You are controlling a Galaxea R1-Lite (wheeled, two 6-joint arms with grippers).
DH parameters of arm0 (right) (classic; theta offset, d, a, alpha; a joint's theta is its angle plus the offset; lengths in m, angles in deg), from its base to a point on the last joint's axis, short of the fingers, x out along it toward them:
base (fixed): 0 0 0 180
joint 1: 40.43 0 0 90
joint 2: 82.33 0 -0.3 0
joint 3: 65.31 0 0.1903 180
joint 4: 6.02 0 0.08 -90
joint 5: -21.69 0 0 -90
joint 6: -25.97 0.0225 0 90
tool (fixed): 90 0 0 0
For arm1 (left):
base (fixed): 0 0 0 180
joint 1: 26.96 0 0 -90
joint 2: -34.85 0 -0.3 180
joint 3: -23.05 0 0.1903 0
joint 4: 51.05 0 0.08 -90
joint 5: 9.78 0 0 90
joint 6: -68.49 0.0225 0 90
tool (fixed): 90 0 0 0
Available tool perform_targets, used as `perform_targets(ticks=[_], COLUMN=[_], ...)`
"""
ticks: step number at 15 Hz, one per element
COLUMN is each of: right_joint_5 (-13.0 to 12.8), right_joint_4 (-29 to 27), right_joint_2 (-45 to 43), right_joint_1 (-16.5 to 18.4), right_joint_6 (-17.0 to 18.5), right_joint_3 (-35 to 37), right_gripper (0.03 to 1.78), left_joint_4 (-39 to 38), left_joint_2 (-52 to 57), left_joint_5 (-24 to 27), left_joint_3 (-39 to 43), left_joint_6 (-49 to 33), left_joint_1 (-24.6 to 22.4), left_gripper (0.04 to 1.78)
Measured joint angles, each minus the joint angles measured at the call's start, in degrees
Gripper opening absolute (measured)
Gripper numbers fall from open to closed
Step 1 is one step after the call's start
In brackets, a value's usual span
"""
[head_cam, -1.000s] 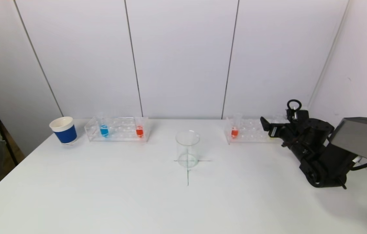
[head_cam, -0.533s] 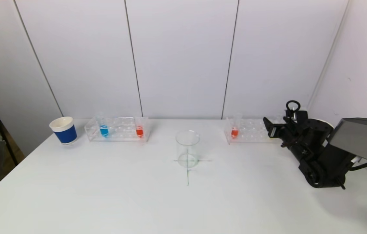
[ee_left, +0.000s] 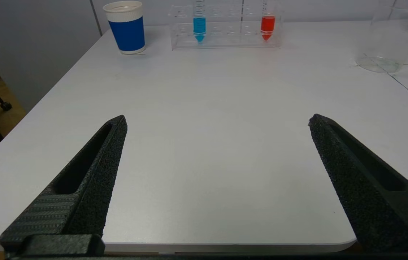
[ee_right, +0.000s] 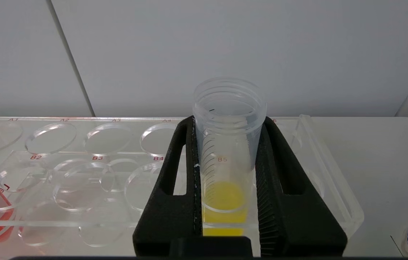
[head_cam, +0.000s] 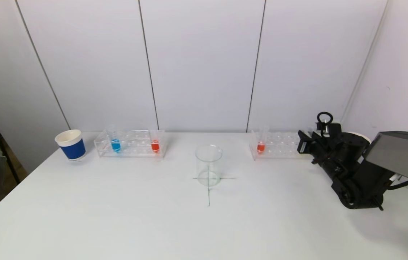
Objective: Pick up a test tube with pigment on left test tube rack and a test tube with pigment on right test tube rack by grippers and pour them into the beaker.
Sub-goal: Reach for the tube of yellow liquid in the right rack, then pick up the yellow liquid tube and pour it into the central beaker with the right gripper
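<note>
the right gripper (ee_right: 227, 187) pinches the clear plastic test tube of yellow pigment (ee_right: 225, 159), standing upright in the clear acrylic right rack (ee_right: 312, 144), so it probably lifts straight up, while the left gripper (ee_left: 218, 124) hangs spread wide.

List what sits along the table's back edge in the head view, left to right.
Blue paper cup, blue-liquid test tube, red-liquid test tube, clear glass beaker, second red-liquid tube, right gripper.
</note>
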Motion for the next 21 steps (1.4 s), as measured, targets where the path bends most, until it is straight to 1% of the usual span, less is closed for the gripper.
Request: perform_targets(ticks=[9,12,18,19,21], right_joint_5=[0.0,0.0,0.0,0.0,0.0], right_joint_4=[-0.2,-0.5,-4.7,-3.8,-5.5], right_joint_2=[-0.1,-0.4,-2.1,-2.5,-3.9], right_joint_1=[0.0,0.0,0.0,0.1,0.0], right_joint_6=[0.0,-0.8,-1.8,-2.0,-2.3], right_joint_3=[0.0,-0.2,-2.7,-3.9,-4.0], right_gripper=[0.48,0.48,0.48,0.48,0.48], left_joint_4=[0.0,0.0,0.0,0.0,0.0], left_joint_2=[0.0,0.0,0.0,0.0,0.0], left_joint_5=[0.0,0.0,0.0,0.0,0.0], left_joint_3=[0.0,0.0,0.0,0.0,0.0], left_joint_6=[0.0,0.0,0.0,0.0,0.0], left_joint_1=[0.0,0.0,0.0,0.0,0.0], left_gripper=[1.76,1.76,1.76,1.76,1.76])
